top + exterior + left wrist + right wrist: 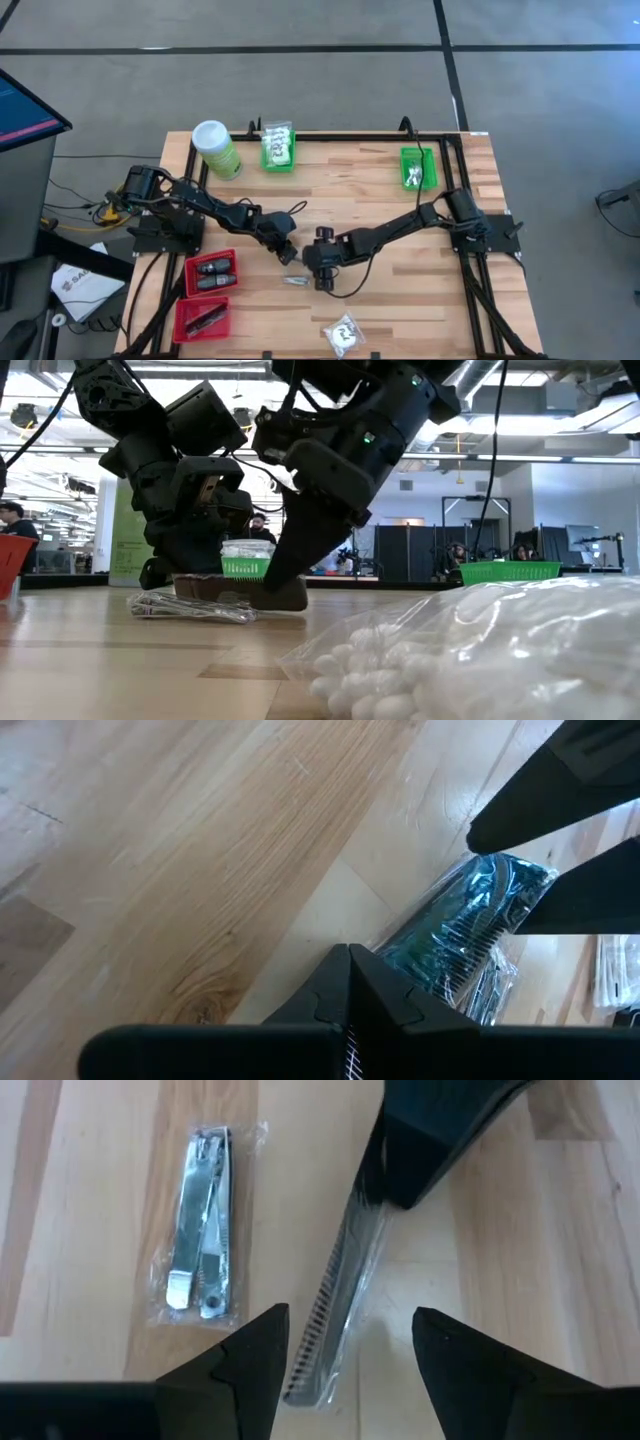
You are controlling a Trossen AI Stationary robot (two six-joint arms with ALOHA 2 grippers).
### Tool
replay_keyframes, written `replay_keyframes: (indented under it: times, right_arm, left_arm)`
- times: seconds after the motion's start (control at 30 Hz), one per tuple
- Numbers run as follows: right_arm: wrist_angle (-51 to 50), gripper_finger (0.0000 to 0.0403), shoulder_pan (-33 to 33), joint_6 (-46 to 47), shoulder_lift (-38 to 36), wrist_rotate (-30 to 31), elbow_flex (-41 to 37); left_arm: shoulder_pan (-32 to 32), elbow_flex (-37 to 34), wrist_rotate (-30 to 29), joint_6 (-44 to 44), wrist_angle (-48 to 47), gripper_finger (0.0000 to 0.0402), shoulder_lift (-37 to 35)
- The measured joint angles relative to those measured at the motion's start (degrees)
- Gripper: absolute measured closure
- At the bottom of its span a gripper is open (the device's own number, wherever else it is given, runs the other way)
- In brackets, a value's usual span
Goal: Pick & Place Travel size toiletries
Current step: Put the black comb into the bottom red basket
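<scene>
Partway through: red baskets [210,273] and green baskets [278,152] already stocked, yet wrapped comb [335,1295] mid-table held in closed left gripper [287,250], open right gripper [345,1355] straddling it, bagged nail clippers [202,1225] alongside, white packet [345,335] near front edge.

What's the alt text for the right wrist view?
The open right gripper hangs over a wrapped comb just above the wooden table, with the left gripper gripping the comb's far end. Bagged nail clippers lie beside it.
</scene>
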Motion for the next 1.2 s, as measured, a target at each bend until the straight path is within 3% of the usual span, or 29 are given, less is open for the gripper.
replay_keyframes:
  times: [0.47, 1.0, 1.2]
  right_arm:
    - [0.0, 0.0261, -1.3, -0.9, 0.0, -4.6, 0.0]
    - [1.7, 0.0242, -1.6, -0.5, 0.0, -4.6, -2.8]
    - [0.8, 0.0289, -1.9, -0.4, 0.0, -4.7, -2.8]
  left_arm:
    - [0.0, 0.0, 0.3, 0.1, 0.1, 0.0401, 0.0]
    - [0.0, 0.0, 0.2, 0.3, 0.3, 0.0401, 0.0]
    - [0.0, 0.0, 0.2, 0.4, 0.3, 0.0401, 0.0]
